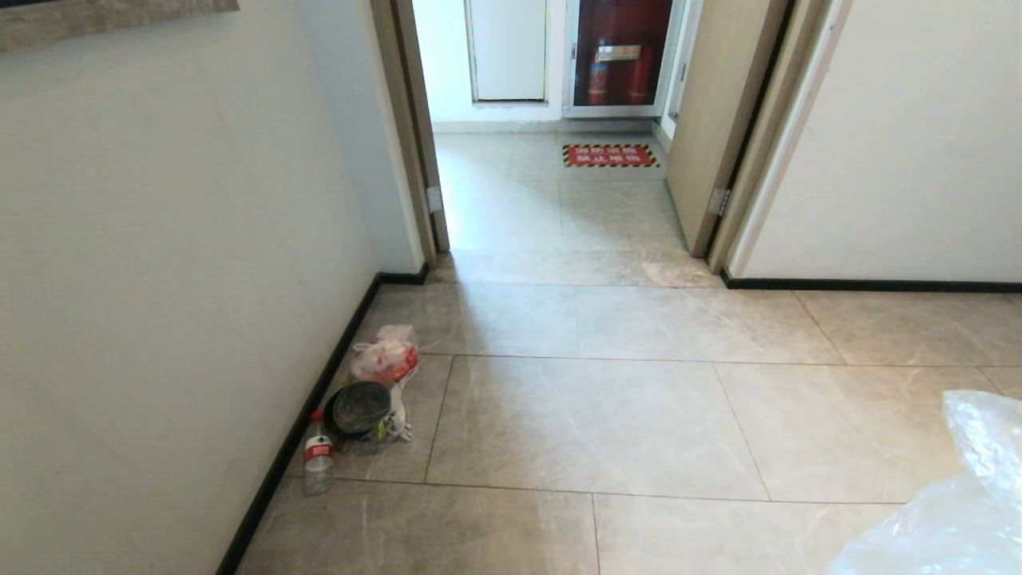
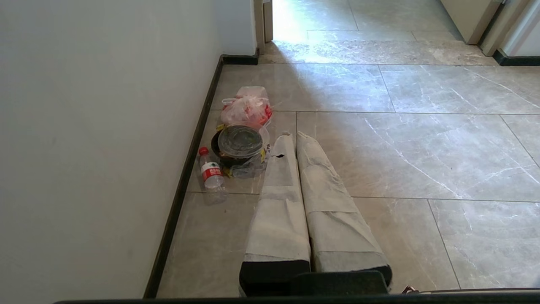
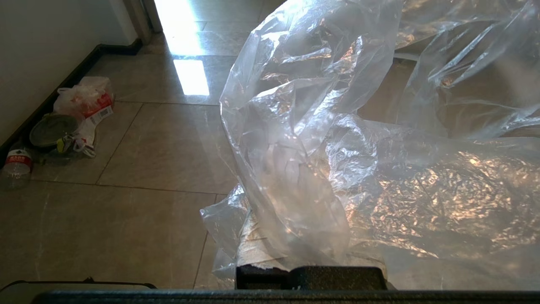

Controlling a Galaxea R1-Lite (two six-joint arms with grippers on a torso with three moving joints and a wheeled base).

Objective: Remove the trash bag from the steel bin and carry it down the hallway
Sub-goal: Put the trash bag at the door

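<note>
Step in hand: carrying, by the look of it. Trash bag already out of the bin, no steel bin anywhere in view, hallway opening straight ahead.

Trash bag: clear crinkly plastic, billowing up over the right gripper in the right wrist view; in the head view just a pale corner at the near right edge. No dark rubbish visible through it from here.

Right gripper: taped fingers buried under the plastic, pinched tight on the bag's film.

Left gripper: fingers pressed together, empty, pointing out over the floor toward the litter on the left. Idle.

Hallway: glossy marbled tiles running through the doorway, red mat at the far end before a cabinet of fire extinguishers.

Left wall: small heap of litter against the black skirting, well apart from the bag. Plastic bottle with a red label nearest, a dark round lidded container beside it, a knotted red-and-white bag just beyond.

Next move, as a judgement: drive forward through the doorway, grip kept firm, bag held high enough not to drag on the tiles.

Risk: thin film slipping or tearing at the pinch; loose plastic catching the door frame on the right.
</note>
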